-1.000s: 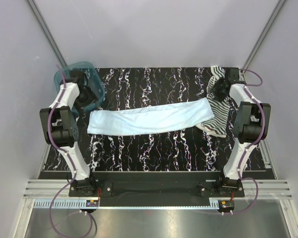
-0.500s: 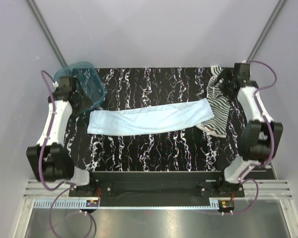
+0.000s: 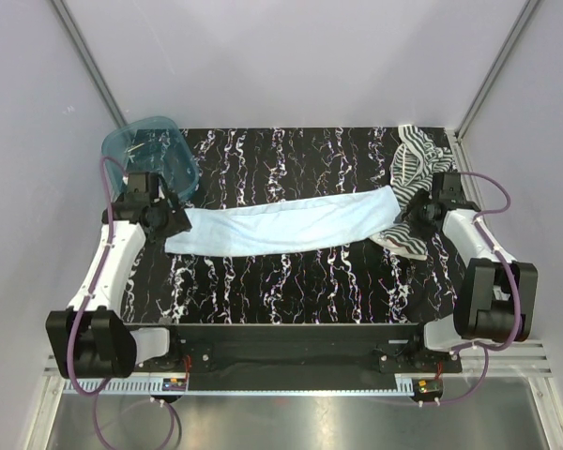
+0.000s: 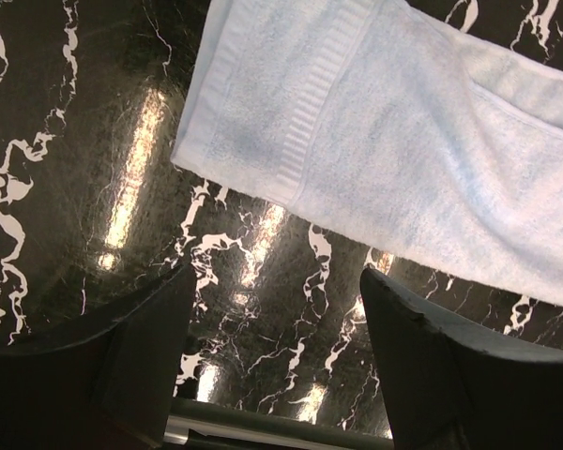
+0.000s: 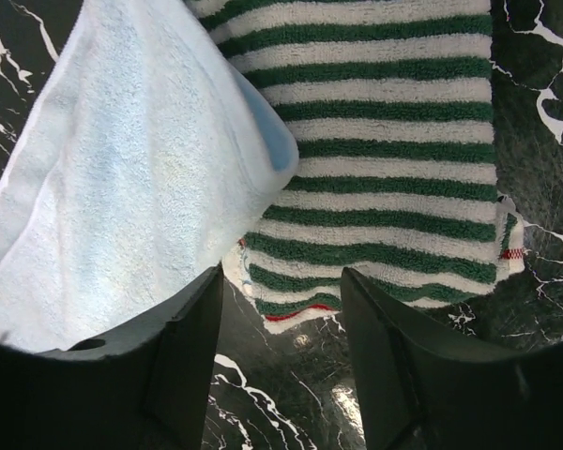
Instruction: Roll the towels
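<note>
Since a second ago both arms have moved toward the table's near edge. The left gripper (image 3: 172, 219) has left the teal bin (image 3: 155, 153) and now hangs above the left end of the pale blue towel (image 3: 281, 223). The right gripper (image 3: 405, 214) has come nearer from the far corner to that towel's right end. Neither towel has shifted: the blue one lies flat across the middle of the table (image 3: 291, 281), and the striped towel (image 3: 415, 183) is at the far right.

From above, the left gripper covers the blue towel's left corner, and the right gripper hides where the two towels overlap. The striped towel's far end is bunched, and no lettering can be made out on it.

In the left wrist view the fingers (image 4: 141, 347) stand apart over bare tabletop, just short of the blue towel's hem. The right gripper's fingers (image 5: 192, 347) are also apart, holding nothing, above the blue corner lapped over the stripes.

The bin is translucent plastic. The blue terry has a ribbed woven band near its hem. The table is glossy black with white veining. The green-and-white terry shows a thin red line at its edge
</note>
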### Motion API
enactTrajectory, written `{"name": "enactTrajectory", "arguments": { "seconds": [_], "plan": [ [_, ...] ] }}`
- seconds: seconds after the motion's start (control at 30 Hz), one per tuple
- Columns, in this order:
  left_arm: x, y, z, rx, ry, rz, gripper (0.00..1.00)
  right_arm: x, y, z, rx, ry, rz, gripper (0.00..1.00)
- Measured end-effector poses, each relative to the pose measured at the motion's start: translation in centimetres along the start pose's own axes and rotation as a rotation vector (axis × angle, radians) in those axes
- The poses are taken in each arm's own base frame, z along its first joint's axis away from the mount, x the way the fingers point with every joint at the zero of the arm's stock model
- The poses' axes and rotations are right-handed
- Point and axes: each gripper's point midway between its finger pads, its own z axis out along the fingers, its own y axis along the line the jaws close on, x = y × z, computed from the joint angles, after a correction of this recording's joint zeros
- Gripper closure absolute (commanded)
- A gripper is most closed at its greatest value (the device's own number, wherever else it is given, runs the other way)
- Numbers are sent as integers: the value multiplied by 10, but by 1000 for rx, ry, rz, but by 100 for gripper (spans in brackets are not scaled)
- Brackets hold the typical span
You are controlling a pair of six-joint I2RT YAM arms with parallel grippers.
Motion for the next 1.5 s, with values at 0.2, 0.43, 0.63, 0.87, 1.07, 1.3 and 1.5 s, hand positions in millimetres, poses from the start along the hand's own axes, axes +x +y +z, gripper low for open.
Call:
{"name": "enactTrajectory", "arguments": {
  "seconds": [0.2,0.43,0.63,0.87,1.07,1.3,1.5],
  "plan": [
    [10,-1,2,27,-14,14,25,2,-2,15,2,7,9,46],
    [29,8,11,15,16,26,26,1,-4,30,15,16,12,53],
    [25,6,12,22,-2,28,26,-2,-6,43,23,17,10,66],
    [24,6,13,24,-6,28,27,-14,2,45,13,0,2,73],
    [24,6,13,23,-6,31,27,-32,11,40,2,-44,-18,63],
    [24,6,13,23,-6,34,27,-38,12,42,7,-51,-35,59],
    [25,5,13,25,-6,40,27,-35,9,43,14,-39,-37,53]
  ]
}}
